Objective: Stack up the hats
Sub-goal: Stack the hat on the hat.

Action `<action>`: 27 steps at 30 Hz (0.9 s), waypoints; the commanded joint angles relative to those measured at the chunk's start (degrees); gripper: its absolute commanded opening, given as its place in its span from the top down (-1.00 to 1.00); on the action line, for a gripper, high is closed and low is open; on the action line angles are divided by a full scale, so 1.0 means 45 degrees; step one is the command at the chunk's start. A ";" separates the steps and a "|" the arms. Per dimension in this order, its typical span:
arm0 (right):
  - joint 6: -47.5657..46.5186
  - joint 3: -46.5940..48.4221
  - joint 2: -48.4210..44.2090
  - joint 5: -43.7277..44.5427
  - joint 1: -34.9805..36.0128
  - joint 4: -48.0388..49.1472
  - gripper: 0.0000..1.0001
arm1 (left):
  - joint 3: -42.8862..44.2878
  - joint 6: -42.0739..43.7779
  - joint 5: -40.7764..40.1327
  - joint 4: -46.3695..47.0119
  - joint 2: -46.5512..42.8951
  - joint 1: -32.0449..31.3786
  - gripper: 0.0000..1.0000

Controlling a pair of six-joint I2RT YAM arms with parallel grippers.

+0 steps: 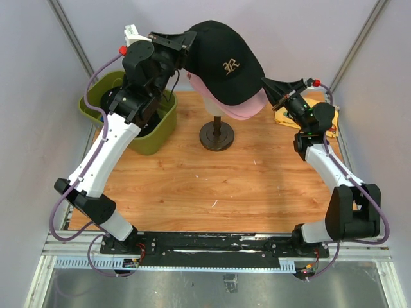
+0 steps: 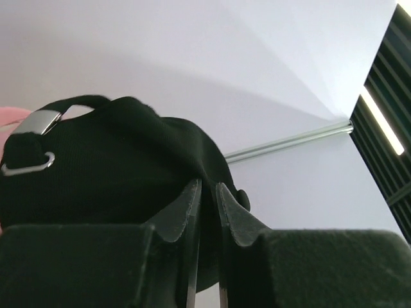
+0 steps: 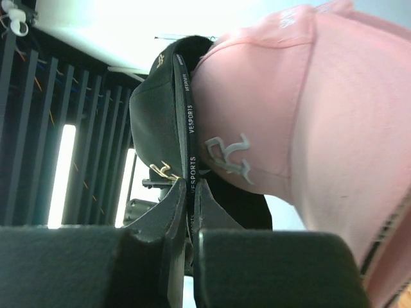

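Observation:
A black hat [image 1: 225,64] with a gold logo sits on top of a pink hat [image 1: 247,108] on the cream mannequin head. My left gripper [image 1: 191,48] is shut on the black hat's back edge. My right gripper [image 1: 273,90] is shut on its brim edge at the right. In the left wrist view the black hat [image 2: 96,167] with its metal strap buckle fills the left, and fabric is pinched in the gripper [image 2: 207,189]. In the right wrist view the gripper [image 3: 192,186] pinches the black hat's brim [image 3: 157,122] beside the pink hat [image 3: 289,128].
The mannequin's dark round stand [image 1: 216,136] is at the back middle of the wooden table [image 1: 212,192]. An olive-green bin [image 1: 154,136] stands at the back left, under my left arm. A yellowish fabric item [image 1: 284,118] lies at the back right, beneath my right wrist.

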 commanded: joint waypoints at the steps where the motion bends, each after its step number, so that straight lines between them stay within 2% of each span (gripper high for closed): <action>1: 0.1125 -0.0128 0.0376 0.0195 -0.0412 0.1329 0.99 | -0.0129 0.0342 0.0466 0.0256 -0.0072 0.0455 0.59; 6: 0.1257 -0.0146 0.0608 0.0071 -0.0632 0.1425 0.99 | -0.0151 0.0827 0.0483 0.0372 -0.0159 0.0841 0.33; 9: 0.1257 -0.0184 0.0674 0.0009 -0.0696 0.1360 0.99 | -0.0339 0.1004 0.0461 0.0369 -0.0312 0.1149 0.26; 14: 0.1355 -0.0290 0.0723 -0.0108 -0.0755 0.1343 0.99 | -0.1349 0.1524 0.0210 0.0616 -0.0751 0.1635 0.20; 21: 0.1826 -0.0344 0.1300 -0.0803 -0.1040 0.1487 0.99 | -0.4575 0.1195 0.1395 0.3025 -0.1596 0.2734 0.16; 27: 0.2161 0.0268 0.2182 -0.2156 -0.1220 0.1631 0.98 | -0.5121 0.1477 0.2313 0.4018 -0.1279 0.3169 0.14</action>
